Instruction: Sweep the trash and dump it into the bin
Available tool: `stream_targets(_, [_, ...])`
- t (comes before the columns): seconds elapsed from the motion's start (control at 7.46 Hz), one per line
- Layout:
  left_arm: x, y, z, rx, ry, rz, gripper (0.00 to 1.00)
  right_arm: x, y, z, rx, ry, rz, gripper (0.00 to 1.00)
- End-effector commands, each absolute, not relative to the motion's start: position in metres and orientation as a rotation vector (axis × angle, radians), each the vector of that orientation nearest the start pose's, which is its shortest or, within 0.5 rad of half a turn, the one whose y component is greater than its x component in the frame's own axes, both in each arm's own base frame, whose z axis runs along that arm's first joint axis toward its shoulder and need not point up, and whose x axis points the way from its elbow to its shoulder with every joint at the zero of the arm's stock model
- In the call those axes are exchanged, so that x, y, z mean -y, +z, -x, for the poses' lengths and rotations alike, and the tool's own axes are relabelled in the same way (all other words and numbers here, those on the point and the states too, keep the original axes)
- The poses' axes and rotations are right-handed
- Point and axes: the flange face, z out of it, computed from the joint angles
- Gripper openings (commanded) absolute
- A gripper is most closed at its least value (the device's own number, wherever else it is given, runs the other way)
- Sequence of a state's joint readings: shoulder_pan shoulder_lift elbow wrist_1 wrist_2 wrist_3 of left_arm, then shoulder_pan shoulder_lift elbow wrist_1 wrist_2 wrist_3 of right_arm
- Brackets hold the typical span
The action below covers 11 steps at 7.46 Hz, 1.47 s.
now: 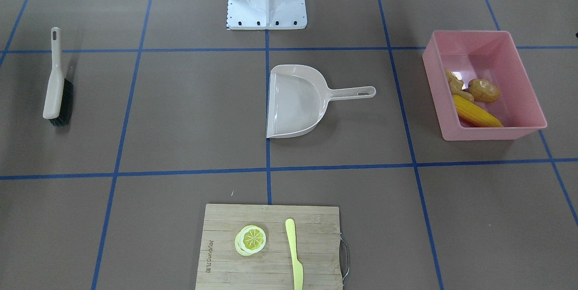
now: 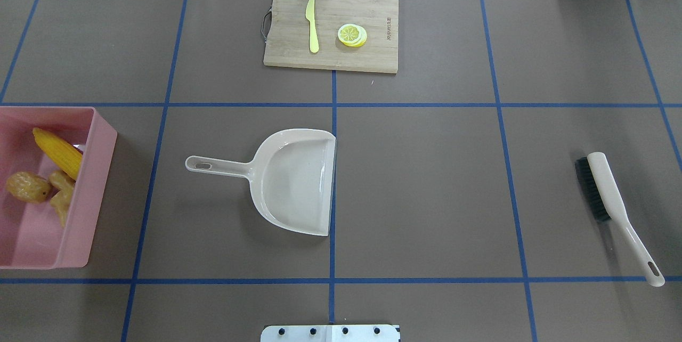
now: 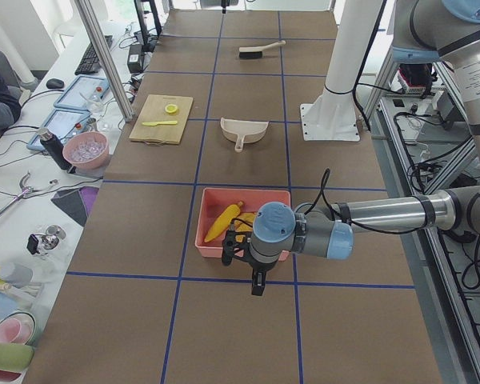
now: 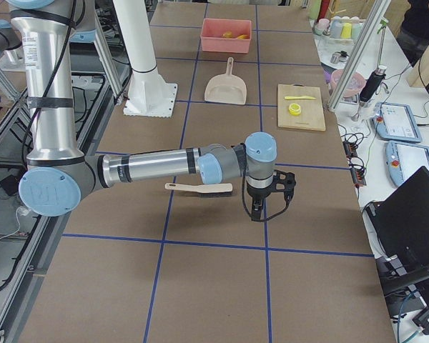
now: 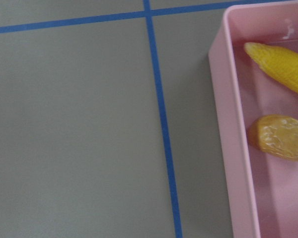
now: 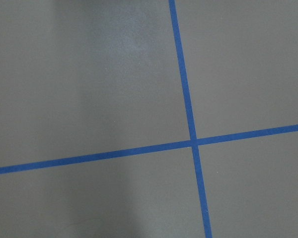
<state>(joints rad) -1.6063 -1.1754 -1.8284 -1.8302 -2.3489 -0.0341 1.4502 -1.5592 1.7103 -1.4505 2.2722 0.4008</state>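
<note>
Currently left gripper (image 3: 257,286) points down at table, just beside outer wall of pink bin (image 1: 492,134); fingers apart. Right gripper (image 4: 256,212) points down near brush (image 4: 199,188); fingers likewise apart. Corn cob (image 1: 476,113), ginger root (image 1: 456,84) and potato (image 1: 484,90) lie inside bin, bunched together. Dustpan (image 1: 295,100) flat at table centre, well apart from bin.

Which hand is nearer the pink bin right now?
Left. The left hand hangs just beside the bin, off its outer wall; the right hand is far off at the other end, by the brush.
</note>
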Motion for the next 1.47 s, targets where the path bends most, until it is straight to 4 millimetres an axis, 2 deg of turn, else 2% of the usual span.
stream_targets(0.0, [0.328, 0.666, 0.080, -0.812, -0.206, -0.048, 0.98, 0.503, 0.578, -0.015, 0.736, 0.127, -0.087, 1.00])
stream_targets(0.13, [0.334, 0.649, 0.077, -0.871, -0.337, -0.002, 0.98, 0.487, 0.586, -0.015, 0.752, 0.124, -0.064, 1.00])
stream_targets(0.27, [0.334, 0.643, 0.076, -0.881, -0.370, 0.008, 0.98, 0.466, 0.588, -0.018, 0.749, 0.112, -0.064, 1.00])
stream_targets(0.4, [0.333, 0.644, 0.076, -0.884, -0.398, 0.028, 0.98, 0.456, 0.596, -0.020, 0.740, 0.037, -0.080, 1.00])
stream_targets(0.54, [0.330, 0.653, 0.075, -0.875, -0.407, 0.045, 0.98, 0.454, 0.606, -0.020, 0.729, 0.018, -0.072, 1.00])
stream_targets(0.67, [0.335, 0.652, 0.073, -0.866, -0.415, 0.080, 0.98, 0.451, 0.619, -0.027, 0.713, 0.024, -0.062, 1.00])
stream_targets(0.8, [0.350, 0.634, 0.072, -0.859, -0.410, 0.084, 0.98, 0.450, 0.632, -0.039, 0.706, -0.014, -0.075, 1.00])
stream_targets(0.94, [0.368, 0.631, 0.064, -0.797, -0.391, 0.101, 0.98, 0.452, 0.631, -0.043, 0.705, -0.026, -0.087, 1.00])
stream_targets(1.21, [0.367, 0.632, 0.067, -0.729, -0.334, 0.067, 0.98, 0.454, 0.629, -0.044, 0.699, -0.021, -0.094, 1.00])
stream_targets(1.34, [0.355, 0.639, 0.069, -0.729, -0.196, 0.029, 0.98, 0.454, 0.628, -0.046, 0.698, -0.016, -0.095, 1.00])
